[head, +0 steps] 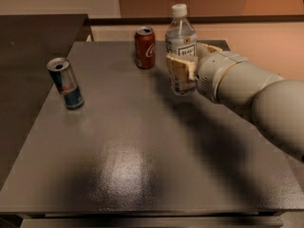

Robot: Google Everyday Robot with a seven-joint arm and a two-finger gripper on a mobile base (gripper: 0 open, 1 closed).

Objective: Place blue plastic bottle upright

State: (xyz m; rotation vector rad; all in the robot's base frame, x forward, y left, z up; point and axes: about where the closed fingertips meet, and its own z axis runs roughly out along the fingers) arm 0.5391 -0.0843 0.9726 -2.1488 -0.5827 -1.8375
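Observation:
The blue plastic bottle (181,37) is clear and pale bluish, with a white cap and a white label. It is upright at the back middle of the dark table (133,165), its base held well above the surface. My gripper (186,63) reaches in from the right and is shut on the bottle's lower half. One tan finger pad (178,70) lies across the bottle's front and the other shows behind it. The pad hides the lower label.
A red cola can (144,47) stands upright just left of the bottle, near the back edge. A slim blue-and-silver energy drink can (66,83) stands at the left. A second dark surface (33,37) adjoins the table's left side. My white arm (256,96) covers the right side.

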